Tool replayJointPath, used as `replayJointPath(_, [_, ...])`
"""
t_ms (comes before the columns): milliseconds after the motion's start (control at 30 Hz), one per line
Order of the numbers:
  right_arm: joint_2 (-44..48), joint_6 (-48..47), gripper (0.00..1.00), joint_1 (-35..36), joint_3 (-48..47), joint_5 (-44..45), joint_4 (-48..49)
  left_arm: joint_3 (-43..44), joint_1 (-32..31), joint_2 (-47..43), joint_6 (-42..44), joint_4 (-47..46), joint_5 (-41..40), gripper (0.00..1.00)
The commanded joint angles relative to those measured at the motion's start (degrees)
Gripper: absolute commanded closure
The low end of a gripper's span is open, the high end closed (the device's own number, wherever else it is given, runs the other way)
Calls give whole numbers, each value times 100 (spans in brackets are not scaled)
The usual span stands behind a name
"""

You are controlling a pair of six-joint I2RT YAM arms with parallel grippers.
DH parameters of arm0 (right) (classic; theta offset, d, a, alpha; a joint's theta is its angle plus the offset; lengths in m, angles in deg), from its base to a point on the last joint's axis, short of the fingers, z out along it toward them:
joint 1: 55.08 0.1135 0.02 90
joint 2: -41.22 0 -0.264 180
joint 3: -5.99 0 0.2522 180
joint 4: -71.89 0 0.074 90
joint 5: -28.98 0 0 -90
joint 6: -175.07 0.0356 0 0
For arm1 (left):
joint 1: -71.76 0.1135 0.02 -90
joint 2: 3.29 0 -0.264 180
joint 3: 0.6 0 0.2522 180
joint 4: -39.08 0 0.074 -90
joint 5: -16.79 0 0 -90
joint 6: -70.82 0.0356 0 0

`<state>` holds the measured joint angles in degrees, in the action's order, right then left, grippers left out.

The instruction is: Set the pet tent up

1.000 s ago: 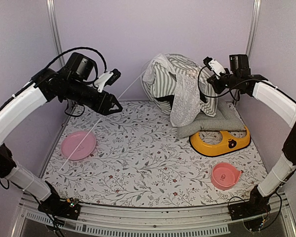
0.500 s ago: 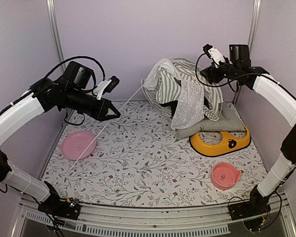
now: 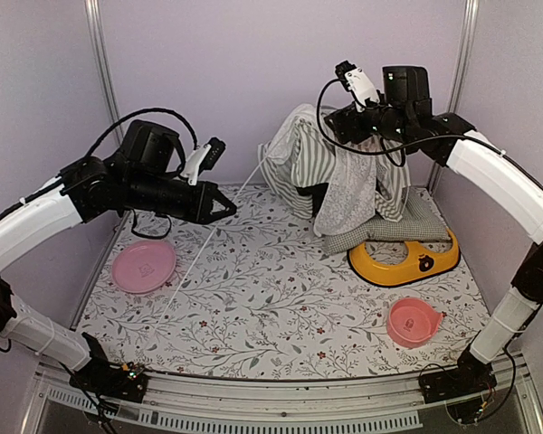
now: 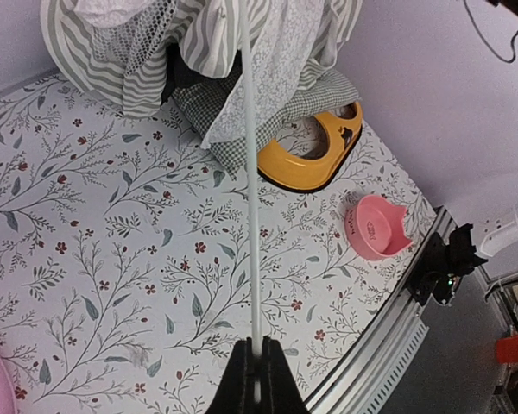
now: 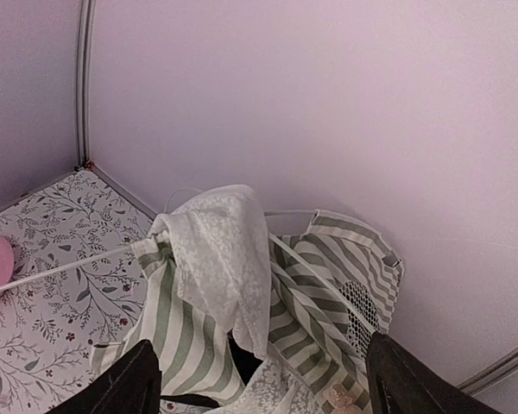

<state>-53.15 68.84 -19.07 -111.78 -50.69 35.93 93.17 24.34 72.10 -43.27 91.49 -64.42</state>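
The pet tent [image 3: 300, 167] slumps in a heap of grey-green striped fabric and white lace at the back of the mat, leaning on the rear wall. One thin white pole [image 3: 192, 267] sticks out of it down to the left. My left gripper [image 3: 227, 210] is shut on that pole, which in the left wrist view runs straight out from between the fingers [image 4: 257, 366] to the tent [image 4: 198, 52]. My right gripper [image 3: 342, 119] hovers open just above the tent's top. Its two fingers stand wide apart, and the fabric [image 5: 216, 250] lies below and between them, untouched.
A green-checked cushion [image 3: 394, 224] lies under the tent's right side. In front of it sits a yellow pet bowl stand [image 3: 404, 259]. A pink bowl [image 3: 412, 321] is at the front right and a pink plate [image 3: 144, 266] at the left. Walls close in behind and beside.
My left gripper has shut on the pole and shifted right. My right gripper has let go of the tent fabric, opened, and moved up and left above the tent.
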Motion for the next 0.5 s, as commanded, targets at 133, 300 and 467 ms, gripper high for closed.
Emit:
replayJointPath(133, [-1075,645,29,-59,-1476,-122,-339,-189,-109,-201,-183,-550,-136,100])
replayJointPath(300, [-1651,921,33,-59,-2165,-452,-791,-292,-132,-225,-209,-615,-133,100])
replayJointPath(467, [-1703,1165,36,-53,-2174,-626,-715,-368,-130,-259,-206,-657,-100,100])
